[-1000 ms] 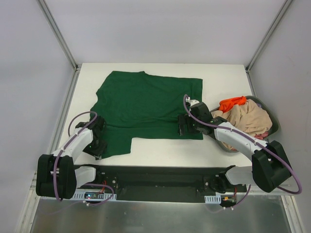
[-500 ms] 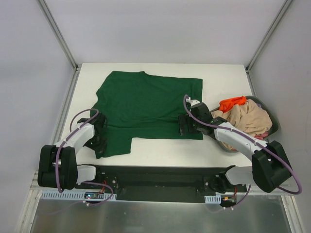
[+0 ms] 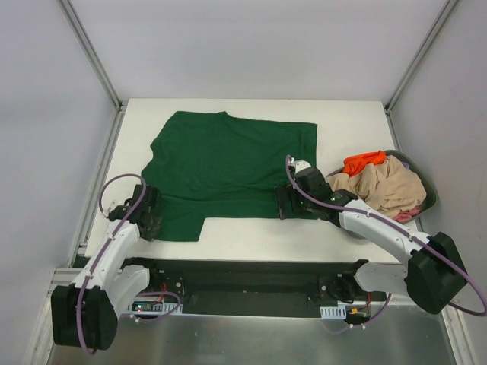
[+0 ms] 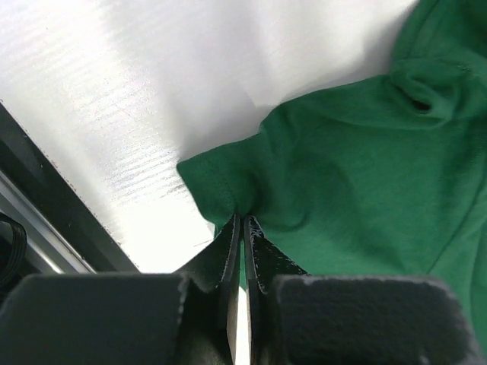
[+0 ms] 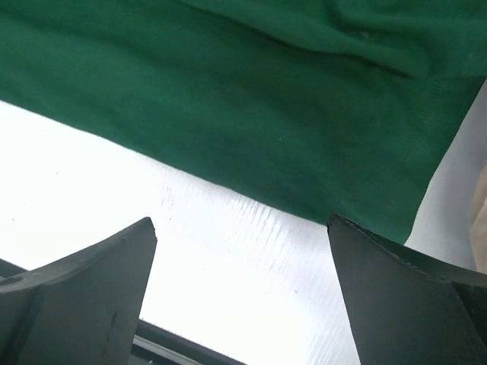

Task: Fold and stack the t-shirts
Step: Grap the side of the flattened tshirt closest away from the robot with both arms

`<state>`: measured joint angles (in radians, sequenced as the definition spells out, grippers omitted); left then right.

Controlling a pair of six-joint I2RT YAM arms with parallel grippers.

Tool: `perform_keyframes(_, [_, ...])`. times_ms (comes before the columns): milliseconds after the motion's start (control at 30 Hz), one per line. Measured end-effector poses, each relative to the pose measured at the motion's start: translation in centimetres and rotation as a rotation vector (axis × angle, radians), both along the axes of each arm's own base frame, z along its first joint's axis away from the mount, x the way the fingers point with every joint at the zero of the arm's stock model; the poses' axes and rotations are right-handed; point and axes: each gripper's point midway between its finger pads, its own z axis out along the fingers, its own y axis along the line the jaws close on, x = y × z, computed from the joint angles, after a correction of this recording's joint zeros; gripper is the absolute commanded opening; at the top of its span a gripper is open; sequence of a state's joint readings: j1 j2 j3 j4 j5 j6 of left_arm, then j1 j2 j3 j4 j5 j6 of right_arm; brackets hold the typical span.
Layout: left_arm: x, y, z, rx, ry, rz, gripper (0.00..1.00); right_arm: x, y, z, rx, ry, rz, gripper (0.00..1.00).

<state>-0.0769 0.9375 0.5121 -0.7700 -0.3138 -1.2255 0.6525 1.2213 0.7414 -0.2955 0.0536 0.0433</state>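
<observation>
A dark green t-shirt (image 3: 228, 163) lies spread flat on the white table (image 3: 259, 236). My left gripper (image 3: 146, 220) is shut on the hem of its near left sleeve; in the left wrist view the cloth (image 4: 342, 160) bunches where it enters the closed left gripper (image 4: 243, 228). My right gripper (image 3: 288, 204) is open and empty over the shirt's near right hem. In the right wrist view the green shirt (image 5: 251, 99) fills the top, with bare table between the spread fingers (image 5: 99, 274). Beige (image 3: 388, 186), orange (image 3: 364, 161) and pink (image 3: 409, 214) shirts lie heaped in the basket.
A dark round basket (image 3: 428, 190) stands at the table's right edge, beside my right arm. A black rail (image 3: 243, 277) runs along the table's near edge. Grey walls and metal posts close the table in at back and sides.
My left gripper has closed on the near left sleeve. My right gripper has stayed nearly in place over the hem.
</observation>
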Motion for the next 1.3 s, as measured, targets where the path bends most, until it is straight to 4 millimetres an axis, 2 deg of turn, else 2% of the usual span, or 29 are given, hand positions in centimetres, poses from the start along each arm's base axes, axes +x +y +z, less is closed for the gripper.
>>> perform_keyframes(100, [0.1,0.5,0.6,0.027,-0.060,-0.002,0.00,-1.2,0.1,-0.1,-0.020,0.014,0.015,0.98])
perform_keyframes(433, [-1.4,3.2,1.1,0.143,-0.065,0.081,0.00,-5.6,-2.3,-2.3,-0.111,0.133,-0.002,0.99])
perform_keyframes(733, [-1.8,3.6,0.9,0.159,-0.037,0.094,0.00,-9.0,-2.7,-3.9,-0.167,0.216,0.049,0.91])
perform_keyframes(900, [-1.7,3.6,1.1,0.158,-0.051,0.095,0.00,-9.7,-2.4,-4.4,-0.180,0.240,0.064,0.91])
perform_keyframes(1133, [-1.7,3.7,1.3,0.161,-0.067,0.096,0.00,-10.0,-3.1,-6.1,-0.252,0.289,0.056,0.90])
perform_keyframes(1300, [-1.7,3.8,1.3,0.169,-0.064,0.096,0.00,-9.8,-3.5,-6.7,-0.293,0.298,0.045,0.81])
